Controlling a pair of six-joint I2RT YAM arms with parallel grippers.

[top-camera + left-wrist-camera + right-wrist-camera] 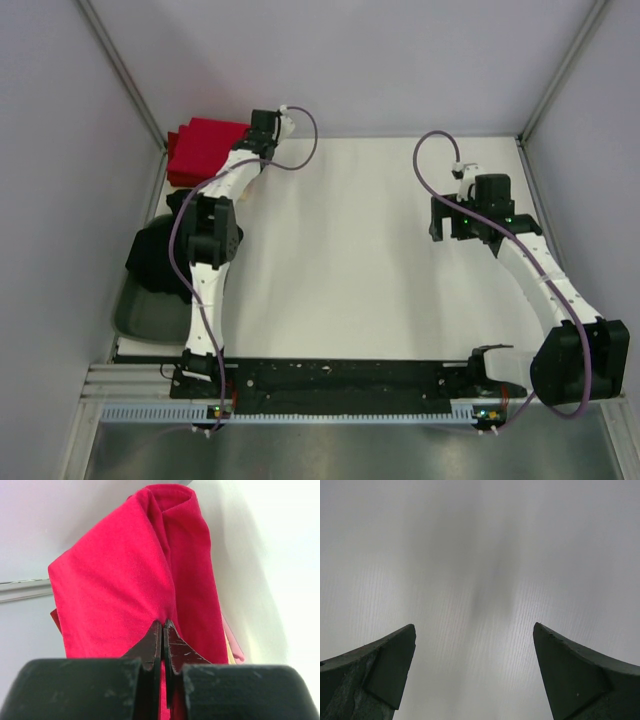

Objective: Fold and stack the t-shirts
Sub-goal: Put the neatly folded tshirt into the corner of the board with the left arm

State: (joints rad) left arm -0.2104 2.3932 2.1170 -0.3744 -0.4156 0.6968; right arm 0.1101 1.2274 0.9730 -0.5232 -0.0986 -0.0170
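Straightening step: left gripper [163,625] is clenched on a fold of the red t-shirt [125,580] at the far-left corner of the desk [350,250]; right gripper [474,626] hangs released over the desk's right side. The next move probably calls for opening the left gripper and leaving the folded shirt on the stack.

**Left Gripper Being Held Shut, Right Being Held Wide**

The left arm [205,270] is being stretched out toward the red t-shirts [205,148], with its wrist being held at their right edge. The left gripper [162,630] is being pressed closed on their cloth, jaws meeting. The right arm [540,280] is being held bent, well to the right of the red t-shirts. The right gripper [474,626] is being held with its jaws spread wide.
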